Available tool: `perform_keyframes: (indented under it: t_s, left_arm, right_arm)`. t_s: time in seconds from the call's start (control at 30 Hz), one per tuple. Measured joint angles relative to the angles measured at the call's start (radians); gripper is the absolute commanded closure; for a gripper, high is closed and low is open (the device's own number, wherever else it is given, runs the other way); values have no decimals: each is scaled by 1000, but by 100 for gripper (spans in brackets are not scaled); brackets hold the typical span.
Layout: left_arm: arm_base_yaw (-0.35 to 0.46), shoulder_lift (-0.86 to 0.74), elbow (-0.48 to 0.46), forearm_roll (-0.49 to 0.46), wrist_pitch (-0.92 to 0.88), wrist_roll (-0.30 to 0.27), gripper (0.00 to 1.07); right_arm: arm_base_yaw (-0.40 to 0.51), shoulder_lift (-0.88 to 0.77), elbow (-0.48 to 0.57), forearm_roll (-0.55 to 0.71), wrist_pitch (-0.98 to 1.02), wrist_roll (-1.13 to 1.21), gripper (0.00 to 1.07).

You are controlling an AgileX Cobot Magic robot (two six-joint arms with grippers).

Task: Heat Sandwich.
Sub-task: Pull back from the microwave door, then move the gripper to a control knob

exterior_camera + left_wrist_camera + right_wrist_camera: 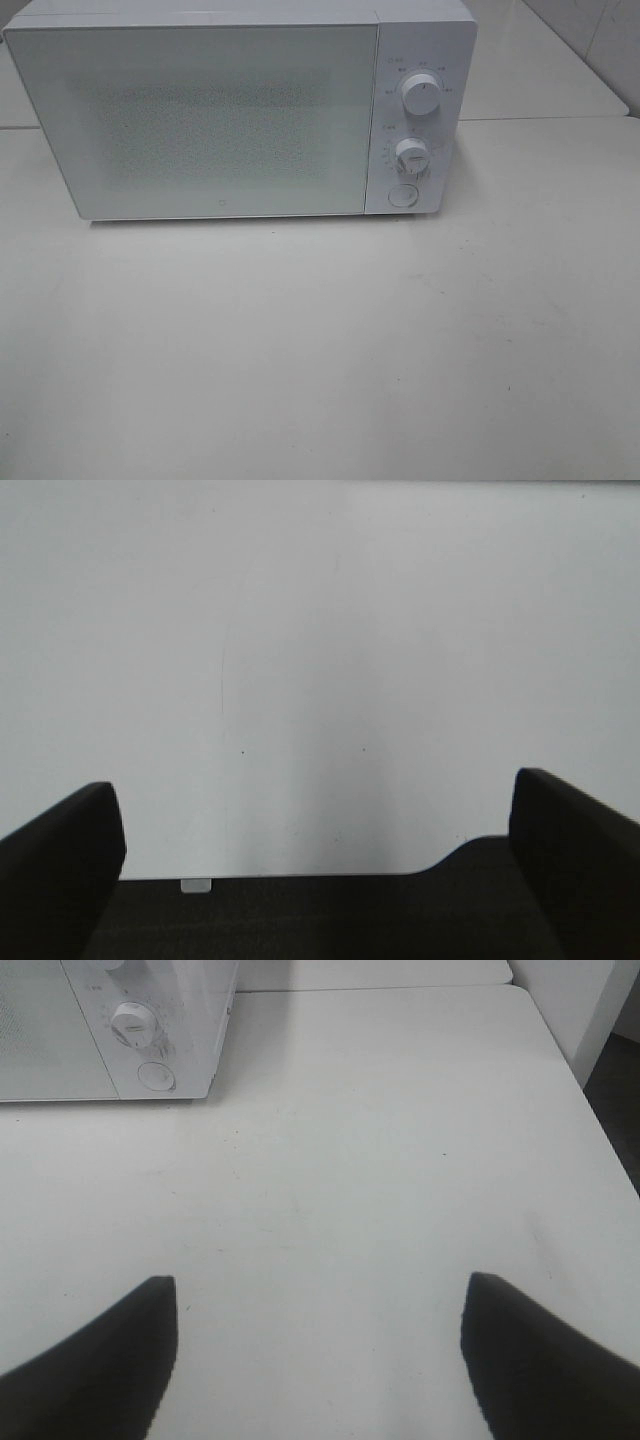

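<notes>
White microwave (200, 120), door shut, sits at back of worktop (320, 350). Left end effector (315, 785) spread wide, holding nothing. Right end effector (320, 1280) parted, holding nothing, above worktop. Sandwich out of sight; whereabouts cannot be told.

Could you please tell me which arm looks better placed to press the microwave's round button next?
Right, probably. The round button sits at the right end of the microwave, and the open right pincer faces it. The open left pincer sees only table.
</notes>
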Motion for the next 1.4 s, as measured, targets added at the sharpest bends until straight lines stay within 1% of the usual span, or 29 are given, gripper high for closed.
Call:
perform_keyframes:
  t_s: [0.07, 0.1, 0.2, 0.23, 0.37, 0.4, 0.57, 1.4]
  left_arm:
    - [0, -99, 33, -2, 0, -7, 9]
    - [0, -99, 33, -2, 0, -7, 9]
    - [0, -187, 43, -3, -8, -9, 9]
    - [0, -238, 43, -6, -8, -10, 9]
    - [0, -297, 45, -8, -13, -11, 9]
    - [0, -306, 56, -6, -39, -11, 9]
    - [0, -307, 78, -9, -74, -13, 9]
    - [0, -307, 79, -9, -81, -16, 9]
  right_arm:
    - [0, 0, 0, 0, 0, 0, 34]
    - [0, 0, 0, 0, 0, 0, 34]
    - [0, 0, 0, 0, 0, 0, 34]
    - [0, 0, 0, 0, 0, 0, 34]
    - [0, 0, 0, 0, 0, 0, 34]
    - [0, 0, 0, 0, 0, 0, 34]
    - [0, 0, 0, 0, 0, 0, 34]
    - [0, 0, 0, 0, 0, 0, 34]
